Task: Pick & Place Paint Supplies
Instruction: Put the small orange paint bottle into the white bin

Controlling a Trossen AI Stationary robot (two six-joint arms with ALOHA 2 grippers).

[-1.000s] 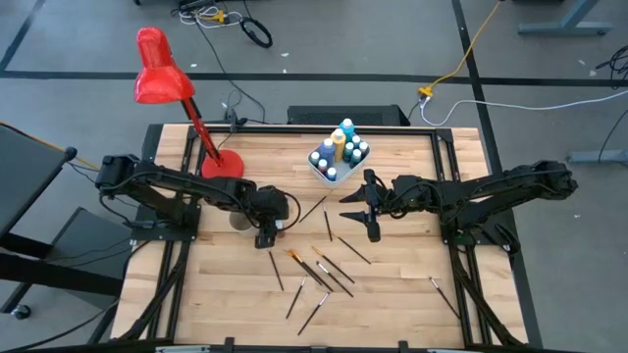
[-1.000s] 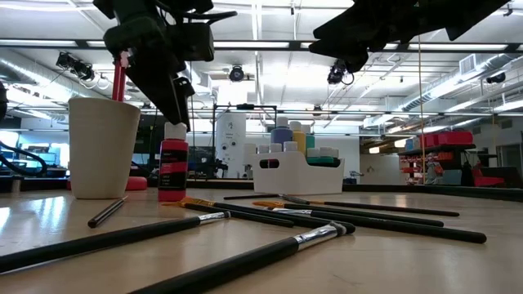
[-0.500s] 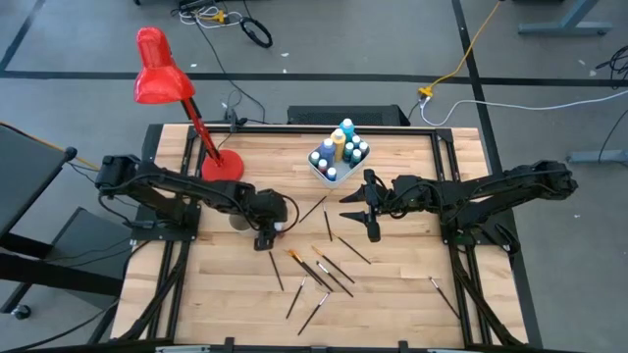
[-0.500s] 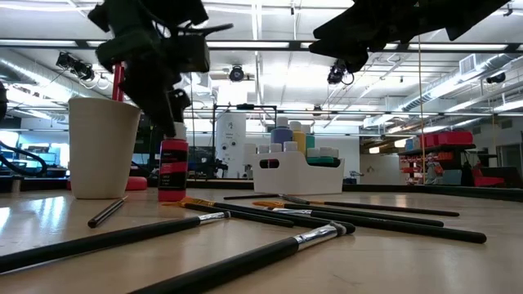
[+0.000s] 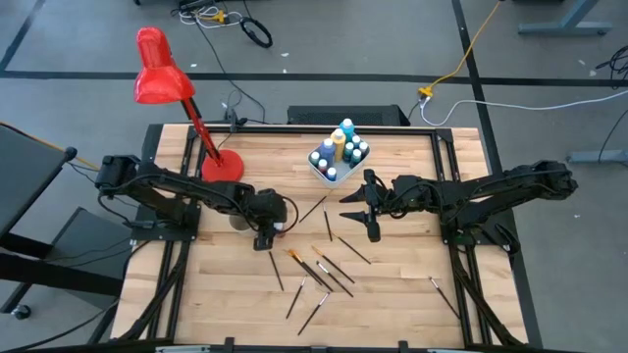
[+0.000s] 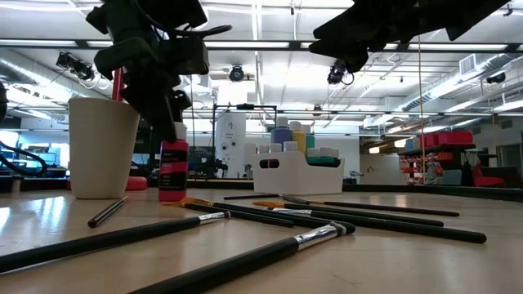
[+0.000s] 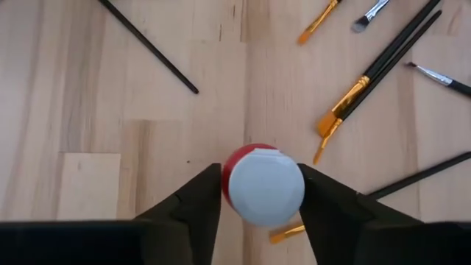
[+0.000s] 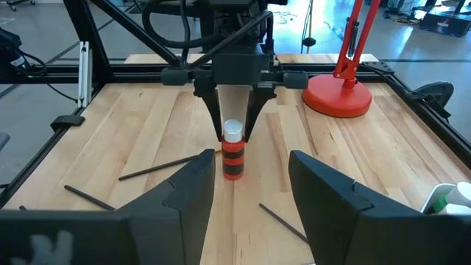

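A red paint bottle (image 6: pixel 172 170) with a white cap (image 7: pixel 265 193) stands upright on its base on the wooden table, left of centre. My left gripper (image 7: pixel 261 193) points steeply down over it, shut on the bottle's top. My right gripper (image 5: pixel 345 206) hovers open above the table's middle, facing the bottle (image 8: pixel 233 156) with nothing between its fingers. Several dark-handled paintbrushes (image 5: pixel 319 275) lie scattered on the table toward the near edge. My left gripper pinches the bottle's top at the white cap (image 7: pixel 294 193), one finger (image 7: pixel 202 202) on each side of it. The fingers slant down from the table's left side. The bottle stays upright with its base on the table (image 6: pixel 172 198).
A beige cup (image 6: pixel 102 147) stands just left of the bottle. A white tray (image 5: pixel 339 162) holding several small paint bottles sits at the far centre. A red desk lamp (image 5: pixel 221 164) stands at the far left. One brush (image 5: pixel 444 294) lies alone near the right edge.
My left gripper has come down over the red bottle until its fingers flank the cap. The bottle has stayed where it stood.
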